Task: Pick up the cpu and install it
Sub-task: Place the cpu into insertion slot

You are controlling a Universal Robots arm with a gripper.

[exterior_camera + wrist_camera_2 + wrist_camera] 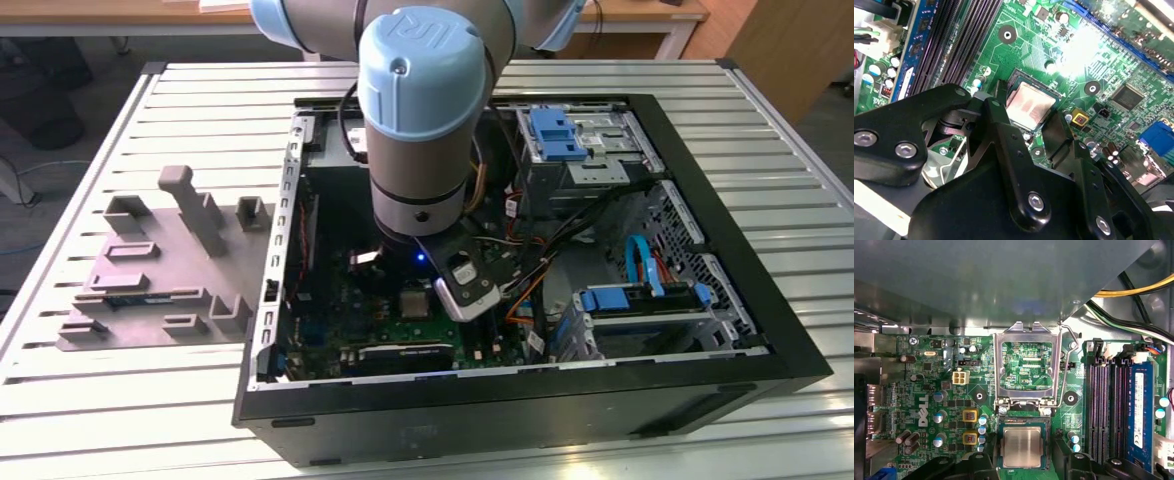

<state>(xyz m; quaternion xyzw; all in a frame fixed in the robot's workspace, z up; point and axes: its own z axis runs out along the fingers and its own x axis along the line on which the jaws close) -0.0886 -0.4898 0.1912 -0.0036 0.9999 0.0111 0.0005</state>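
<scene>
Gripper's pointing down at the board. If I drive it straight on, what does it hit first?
Most likely the cpu, lying in its socket directly under the open gripper. How far off it is remains unclear.

Blown-out glare on the motherboard (1089, 40)

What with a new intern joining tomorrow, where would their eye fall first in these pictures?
On the big grey-and-blue arm reaching into the open computer case in the exterior view. Then the silvery cpu lying in its socket on the green motherboard, the open gripper straddling it, the metal socket frame flipped up beside it.
</scene>
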